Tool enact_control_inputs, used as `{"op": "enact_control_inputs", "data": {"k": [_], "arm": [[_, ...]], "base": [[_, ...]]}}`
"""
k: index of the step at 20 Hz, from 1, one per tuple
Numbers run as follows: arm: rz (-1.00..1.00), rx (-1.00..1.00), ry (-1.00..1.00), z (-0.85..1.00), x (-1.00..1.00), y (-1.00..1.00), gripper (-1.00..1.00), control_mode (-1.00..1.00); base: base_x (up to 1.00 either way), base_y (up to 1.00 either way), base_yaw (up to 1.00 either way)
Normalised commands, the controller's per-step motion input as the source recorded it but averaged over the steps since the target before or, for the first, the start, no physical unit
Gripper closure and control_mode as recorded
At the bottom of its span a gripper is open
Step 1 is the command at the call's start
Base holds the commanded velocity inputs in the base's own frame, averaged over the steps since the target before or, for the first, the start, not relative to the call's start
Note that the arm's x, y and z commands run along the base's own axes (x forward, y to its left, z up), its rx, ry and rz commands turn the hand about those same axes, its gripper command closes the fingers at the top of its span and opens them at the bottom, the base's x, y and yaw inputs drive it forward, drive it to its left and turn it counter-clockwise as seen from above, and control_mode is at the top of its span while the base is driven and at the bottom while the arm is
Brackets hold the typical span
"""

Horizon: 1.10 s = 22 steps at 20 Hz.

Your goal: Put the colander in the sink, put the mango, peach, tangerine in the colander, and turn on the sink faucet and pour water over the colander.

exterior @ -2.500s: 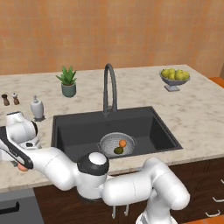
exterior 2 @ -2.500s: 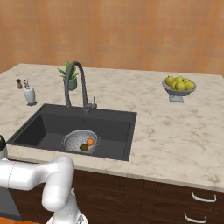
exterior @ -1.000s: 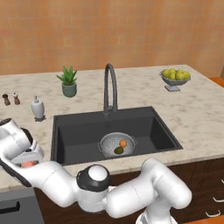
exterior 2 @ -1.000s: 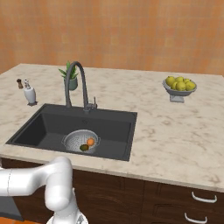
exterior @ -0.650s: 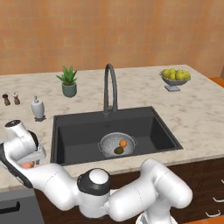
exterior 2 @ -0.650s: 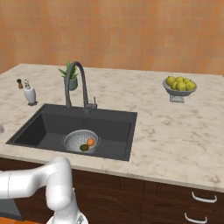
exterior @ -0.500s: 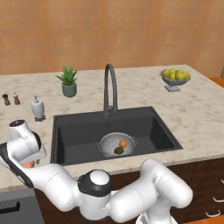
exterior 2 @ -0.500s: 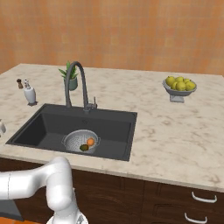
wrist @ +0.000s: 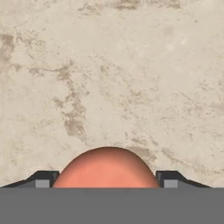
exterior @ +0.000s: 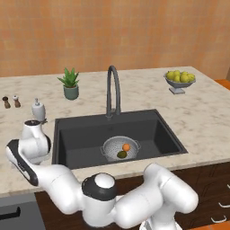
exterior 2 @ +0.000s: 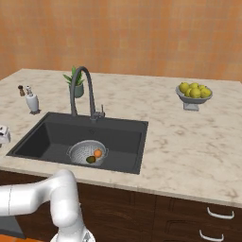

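1. Far left of the tabletop (exterior: 203, 117), at the back: two small shakers (exterior: 11, 101) stand side by side, and just to their right a white soap dispenser (exterior: 38, 109) sits near the sink's far-left corner
2. Nearer on that left stretch, the white arm curls round from the bottom of the left base view and its hand hangs over the marble just left of the sink (exterior: 81, 134)
3. Down the hand view we go: the gripper (wrist: 106, 179) points at the tabletop with the peach (wrist: 106, 168) sitting right between its two dark fingertips (wrist: 43, 178), one tip on each side of the fruit
4. The jaws stand wide and hug the peach's flanks, but whether they are pressing it or only bracketing it I cannot tell; the peach is to the left of the sink, outside the basin
5. A small potted plant (exterior: 69, 84) stands at the back, behind the sink's left half
6. The black sink fills the middle, and the sink faucet (exterior: 113, 90) rises from its far edge, spout arching to the right in the left base view
7. On the sink floor, near the front and about centre, the colander (exterior: 110, 148) sits upright
8. Inside it: the tangerine (exterior: 126, 147) toward the far right of the bowl, the mango (exterior: 121, 154) just in front, the two close together
9. Far right, at the back: a pedestal bowl of yellow-green fruit (exterior: 179, 80), well apart from the sink
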Motion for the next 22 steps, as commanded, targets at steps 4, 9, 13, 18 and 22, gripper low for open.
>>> {"op": "enact_control_inputs", "data": {"k": [4,9,13,18,22], "arm": [[0.00,0.12,0.07,-0.03,-0.36,-0.15,1.00,-1.00],[0.00,-0.06,-0.06,0.43,-0.09,-0.50,1.00,-1.00],[0.00,-0.16,-0.20,0.25,0.00,-0.71,1.00,-1.00],[0.00,-0.11,-0.05,0.19,0.15,-0.85,1.00,-1.00],[-0.01,-0.09,0.00,0.19,0.17,-0.83,1.00,-1.00]], "base": [[0.00,0.00,0.00],[0.00,0.00,0.00],[0.00,0.00,0.00],[0.00,0.00,0.00],[0.00,0.00,0.00]]}}
